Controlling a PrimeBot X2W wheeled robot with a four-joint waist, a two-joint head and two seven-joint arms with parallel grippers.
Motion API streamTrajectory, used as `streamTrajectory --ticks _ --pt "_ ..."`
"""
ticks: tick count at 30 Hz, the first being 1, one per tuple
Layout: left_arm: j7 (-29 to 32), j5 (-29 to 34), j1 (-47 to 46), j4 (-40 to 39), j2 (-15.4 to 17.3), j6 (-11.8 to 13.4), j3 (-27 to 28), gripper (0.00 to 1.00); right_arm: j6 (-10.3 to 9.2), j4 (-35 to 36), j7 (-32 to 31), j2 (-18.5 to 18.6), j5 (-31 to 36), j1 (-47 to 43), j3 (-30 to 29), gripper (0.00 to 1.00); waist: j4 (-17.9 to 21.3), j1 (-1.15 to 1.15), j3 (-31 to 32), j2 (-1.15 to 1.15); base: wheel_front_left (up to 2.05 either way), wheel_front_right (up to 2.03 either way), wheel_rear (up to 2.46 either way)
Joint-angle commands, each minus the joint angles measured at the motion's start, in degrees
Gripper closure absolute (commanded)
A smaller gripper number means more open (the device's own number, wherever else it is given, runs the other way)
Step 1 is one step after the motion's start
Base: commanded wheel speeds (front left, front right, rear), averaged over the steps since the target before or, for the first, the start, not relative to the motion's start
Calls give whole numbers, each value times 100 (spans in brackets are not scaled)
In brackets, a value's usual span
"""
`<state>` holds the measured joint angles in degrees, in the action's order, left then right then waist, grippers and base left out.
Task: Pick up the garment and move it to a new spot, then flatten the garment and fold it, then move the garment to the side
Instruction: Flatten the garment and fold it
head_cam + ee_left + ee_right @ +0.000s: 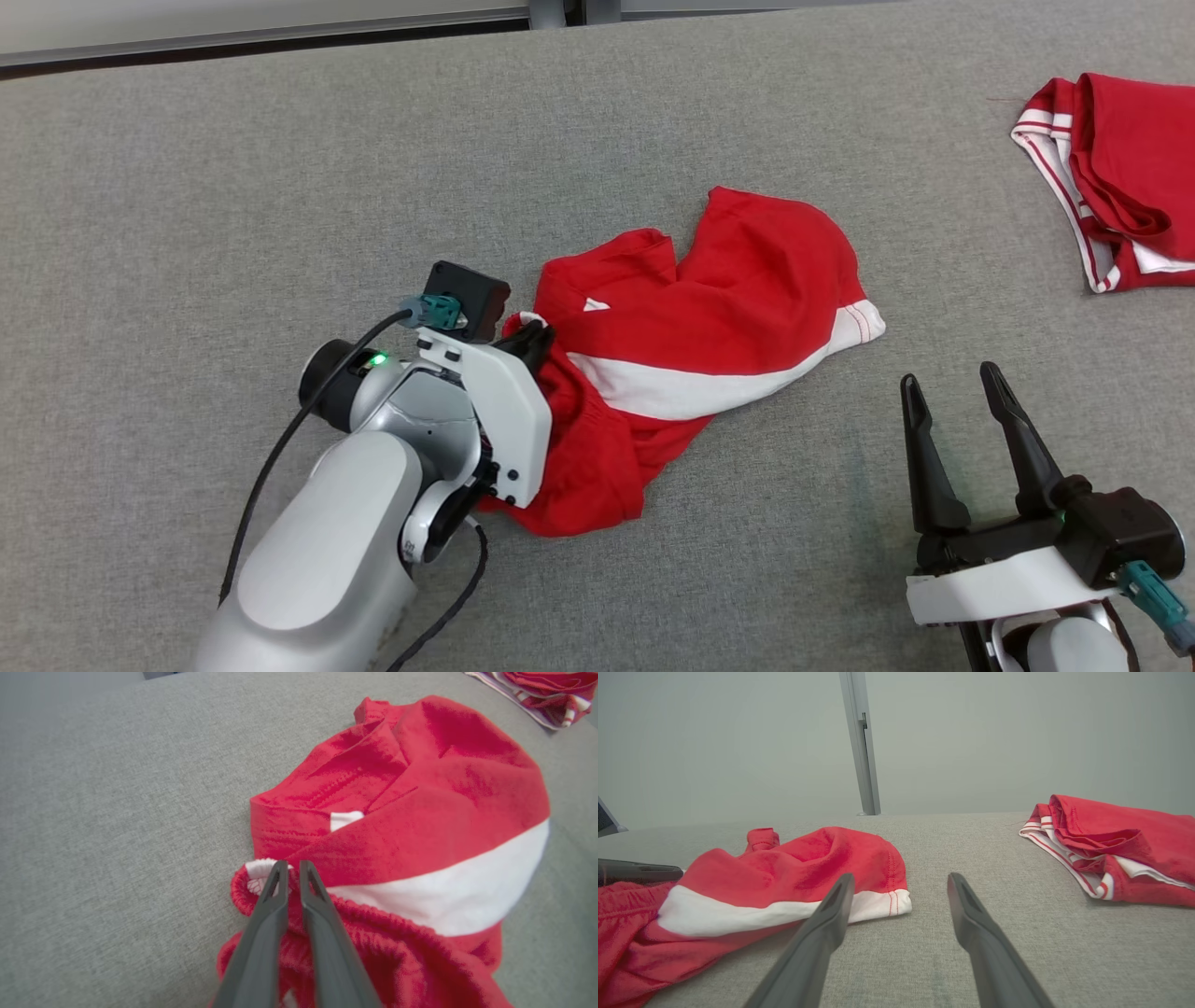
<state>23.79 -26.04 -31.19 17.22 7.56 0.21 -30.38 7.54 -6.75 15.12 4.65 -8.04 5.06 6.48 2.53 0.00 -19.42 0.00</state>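
At 5 o'clock your right gripper [950, 376] hovers, fingers spread wide, holding nothing. At 7 o'clock your left gripper [537, 341] has its fingers pinched narrow on the hem of the crumpled red cloth garment with a white band [709, 317], lying mid-tabletop. Open grey fabric tabletop [233, 187] runs from 9 to 12 o'clock. A folded red-and-white garment [1120, 177] sits at 2 o'clock, well apart.

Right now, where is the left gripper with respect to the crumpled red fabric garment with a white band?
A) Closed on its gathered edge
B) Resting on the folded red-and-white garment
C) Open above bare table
A: the left gripper has its fingers almost together, pinching the gathered edge of the crumpled red garment.
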Motion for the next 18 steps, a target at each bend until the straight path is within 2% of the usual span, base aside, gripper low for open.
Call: streamTrajectory --ticks 1,2,3,5,8,9,11,12,13,14,15,16,17,18 --pt "59 -6 -92 111 65 -43 -7 90 -11 8 1 16 -12 81 -6 0 17 0 -4 0 0 0 0" --pt "104 -59 -100 169 60 -78 -9 91 -11 15 0 11 4 77 -19 0 24 0 -4 0 0 0 0" --pt "159 -59 -116 218 80 -95 -24 85 -11 18 1 11 4 78 -34 0 29 0 -5 0 0 0 0" --pt "224 -98 -112 300 125 -145 -39 85 -11 17 0 6 2 88 -46 0 37 0 -3 0 0 0 0" --pt "330 -202 -47 349 163 -228 -46 76 -11 25 0 -6 -1 95 -76 0 35 0 1 0 0 0 0" --pt "351 -260 -25 354 160 -227 -27 69 -10 27 0 -14 -3 89 -83 0 34 0 3 0 0 0 0" --pt "361 -338 2 379 162 -251 15 49 -11 20 0 -27 -10 82 -77 0 38 0 4 0 0 0 0" --pt "356 -363 1 394 159 -248 33 11 -11 11 1 -35 -15 86 -66 0 44 0 3 0 0 0 0" --pt "338 -374 -17 416 152 -244 41 1 -11 2 1 -43 -28 98 -48 0 52 0 0 0 0 0 0" --pt "310 -411 -39 437 131 -244 60 0 -11 -1 1 -48 -40 114 -29 0 63 0 -6 0 0 0 0" --pt "276 -409 -68 465 116 -248 72 20 -10 -6 0 -52 -47 124 -15 0 77 0 -13 0 0 0 0" --pt "220 -416 -103 489 109 -258 88 66 -11 -11 0 -56 -51 133 7 0 95 0 -21 0 0 0 0" --pt "166 -439 -132 521 90 -255 108 100 -11 -15 1 -63 -55 149 29 0 114 0 -28 0 0 0 0" --pt "72 -433 -164 532 72 -262 122 100 -11 -16 1 -66 -58 168 46 0 136 0 -32 0 0 0 0"
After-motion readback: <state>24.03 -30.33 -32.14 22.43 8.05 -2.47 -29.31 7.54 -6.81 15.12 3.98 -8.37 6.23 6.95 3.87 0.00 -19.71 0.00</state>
